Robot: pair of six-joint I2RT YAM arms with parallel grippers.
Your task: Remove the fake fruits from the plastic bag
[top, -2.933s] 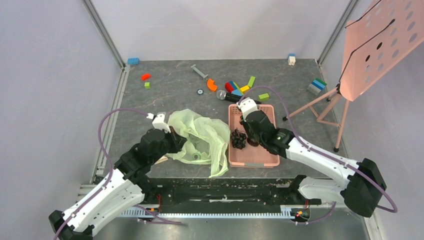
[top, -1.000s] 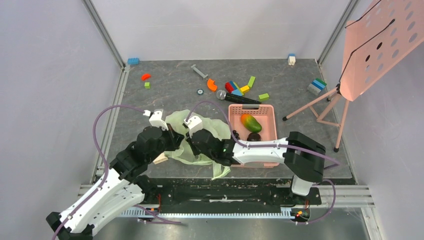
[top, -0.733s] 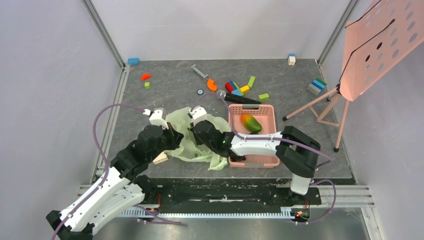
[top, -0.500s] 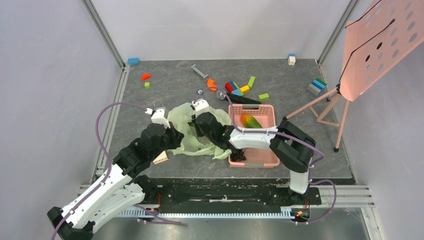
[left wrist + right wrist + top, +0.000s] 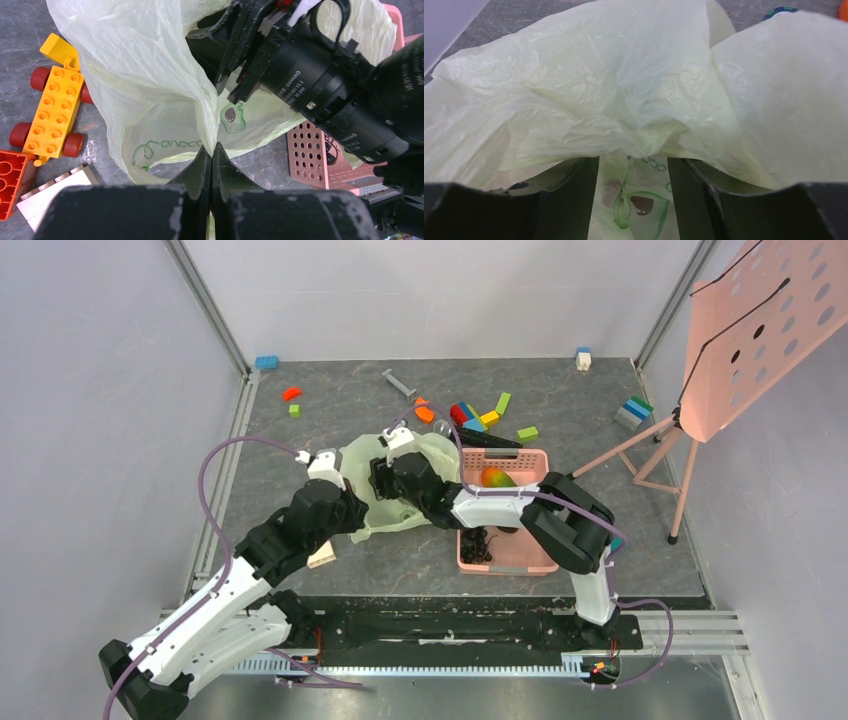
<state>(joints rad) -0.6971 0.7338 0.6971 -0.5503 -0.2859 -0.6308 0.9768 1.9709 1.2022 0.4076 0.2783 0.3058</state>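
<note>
The left gripper [image 5: 211,152] is pinched tight on a fold of the pale green plastic bag [image 5: 145,65], which lies bunched on the table [image 5: 330,430]. The right gripper [image 5: 633,172] meets it from the other side. Its jaws stand well apart, and crinkled bag film is draped over and between them without being clamped. The bag sits just left of the pink basket [image 5: 510,560], where the mango [image 5: 497,478] and the blackish grapes [image 5: 478,545] lie. A yellow wheeled block toy [image 5: 52,110] rests beside the bag.
</note>
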